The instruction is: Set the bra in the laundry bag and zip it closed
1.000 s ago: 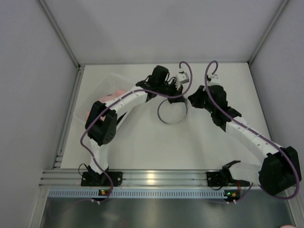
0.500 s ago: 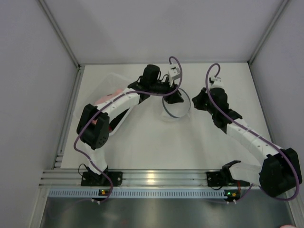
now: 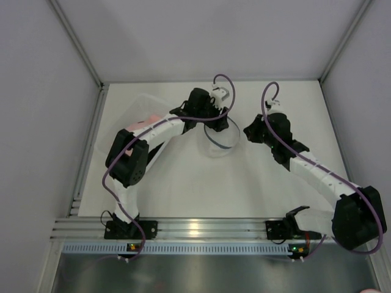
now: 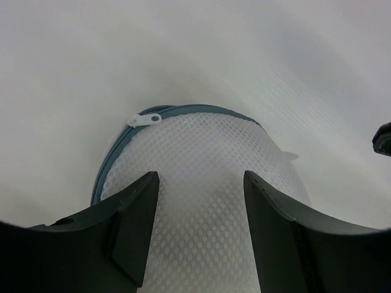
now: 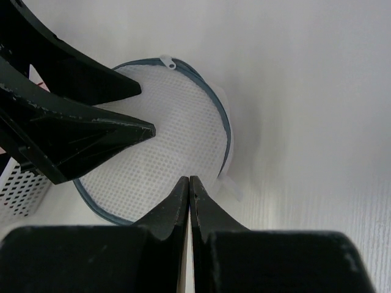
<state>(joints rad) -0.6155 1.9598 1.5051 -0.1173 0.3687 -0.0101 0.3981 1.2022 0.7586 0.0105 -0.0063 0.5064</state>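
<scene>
The laundry bag [image 3: 218, 142] lies on the table between the two arms, a round white mesh pouch with a dark blue rim. Its mesh top [image 4: 201, 152] fills the left wrist view, with the white zipper pull [image 4: 145, 119] at the far left of the rim. My left gripper [image 4: 200, 186] hovers just over the mesh, open, with nothing between its fingers [image 4: 131, 213]. My right gripper [image 5: 189, 183] is shut, its tips at the near rim of the bag [image 5: 165, 140]. No bra shows on its own; whether it lies under the mesh I cannot tell.
A clear plastic bin [image 3: 142, 104] stands at the left of the table, a pink cloth [image 3: 145, 122] inside it and partly under the left arm. The left gripper's dark fingers [image 5: 91, 122] reach over the bag from the upper left of the right wrist view.
My left gripper has opened from shut and its wrist has shifted over the bag. The bag's rim, earlier an open hoop, now lies flatter. The right arm has barely moved.
</scene>
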